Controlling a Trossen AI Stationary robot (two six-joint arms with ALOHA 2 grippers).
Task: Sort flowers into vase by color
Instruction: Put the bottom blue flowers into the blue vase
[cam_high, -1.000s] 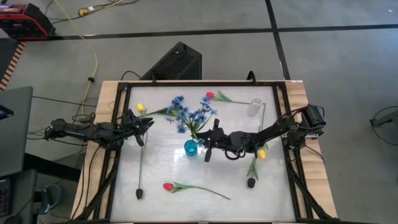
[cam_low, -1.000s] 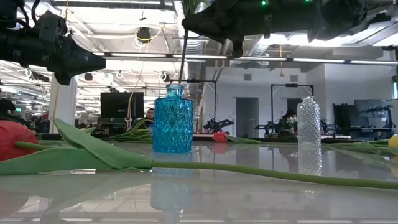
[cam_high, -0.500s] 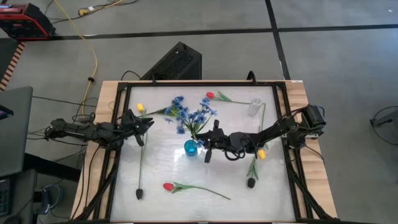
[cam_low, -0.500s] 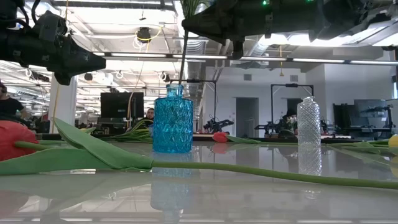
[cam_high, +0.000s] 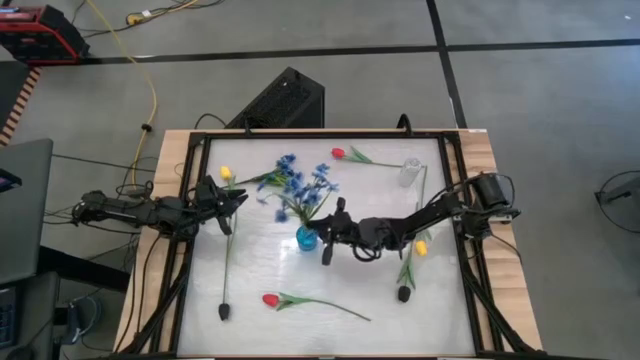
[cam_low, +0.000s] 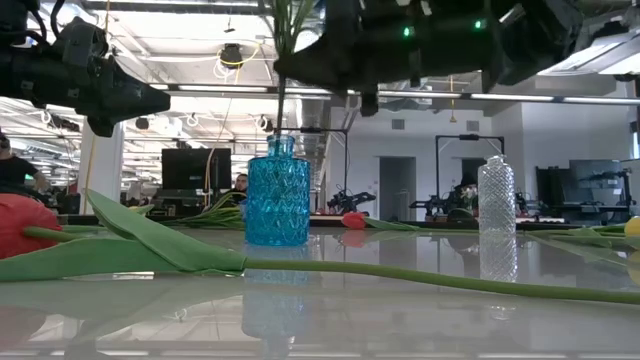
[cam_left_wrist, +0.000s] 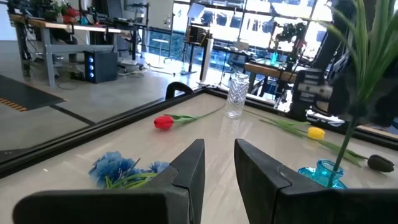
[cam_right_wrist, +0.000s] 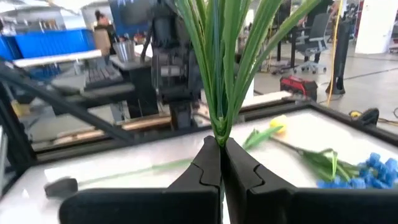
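Observation:
My right gripper (cam_high: 326, 228) hangs over the table's middle, shut on a blue flower spray (cam_high: 300, 186). That spray's stem (cam_low: 280, 112) runs down into the blue vase (cam_low: 278, 204). My left gripper (cam_left_wrist: 217, 169) is open and hovers near the left edge, touching nothing. A second blue spray (cam_left_wrist: 124, 170) lies flat on the table. One yellow tulip (cam_high: 226, 173) lies by the left gripper, another (cam_high: 420, 247) under the right arm. Red tulips lie at the far side (cam_high: 338, 153) and the near side (cam_high: 270, 299). A clear vase (cam_high: 409, 172) stands far right. My right gripper pinches the blue spray's green stem (cam_right_wrist: 219, 134) between its two fingers, just below where the long leaves fan out. The fingers come level from the table's right, across the stem. The spray stands nearly upright, its lower end inside the blue vase's neck (cam_low: 281, 145).
A dark raised frame (cam_high: 300, 133) borders the tabletop. The near red tulip's long stem and leaf (cam_low: 330, 270) stretch across the front of the table. Black tulip heads (cam_high: 224, 311) (cam_high: 403, 294) rest near the front. People and desks show in the room beyond.
My right gripper has moved a little toward the table's left edge, still shut on the blue spray. The stem, which leaned before, now stands closer to upright in the blue vase, and the blossoms have shifted left with it.

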